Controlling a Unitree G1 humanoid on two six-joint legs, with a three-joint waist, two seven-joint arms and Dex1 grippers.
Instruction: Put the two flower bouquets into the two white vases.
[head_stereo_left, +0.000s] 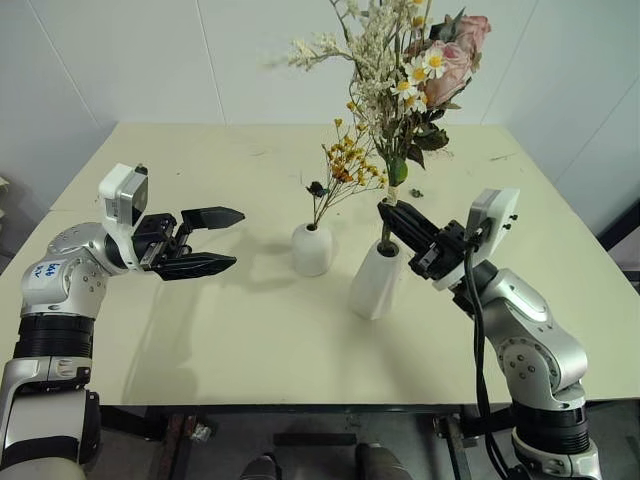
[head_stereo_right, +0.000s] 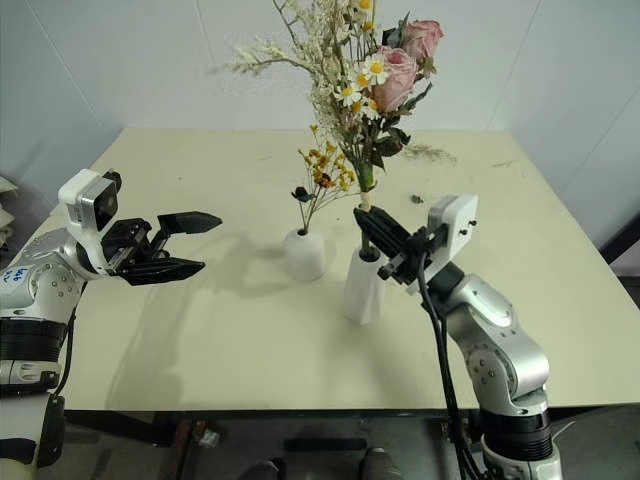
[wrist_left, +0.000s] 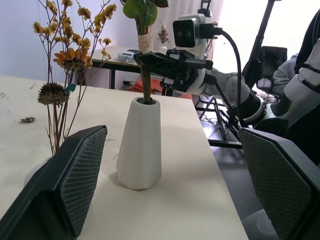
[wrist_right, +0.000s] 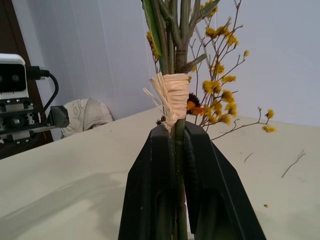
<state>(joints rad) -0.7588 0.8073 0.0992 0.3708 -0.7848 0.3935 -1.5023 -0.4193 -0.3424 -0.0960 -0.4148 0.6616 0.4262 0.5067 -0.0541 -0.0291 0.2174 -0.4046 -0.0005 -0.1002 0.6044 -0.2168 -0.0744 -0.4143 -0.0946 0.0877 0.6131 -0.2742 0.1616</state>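
On the left side of the pale tabletop (head_stereo_left: 200, 330), the left gripper (head_stereo_left: 210, 241) hovers above the surface with its two black fingers spread wide and nothing between them, pointing toward the middle of the scene. Just right of it stands the short round vase (head_stereo_left: 311, 250), and the thin bouquet of yellow-orange blossoms (head_stereo_left: 350, 165) already sits upright in its narrow neck, so that half of the job looks finished. Beside it, a little nearer the robot, stands the tall tapered vase (head_stereo_left: 377, 280). The fuller bouquet of pink roses, white daisies and pale grasses (head_stereo_left: 420, 70) rises above it, its stems reaching down into the wide mouth. The right gripper (head_stereo_left: 400, 222) is clenched on those stems just below the raffia binding (wrist_right: 171, 97), right above the vase rim. Judging by this, the second bouquet is entering its vase but has not been let go; what seems left is settling it and releasing the grasp.
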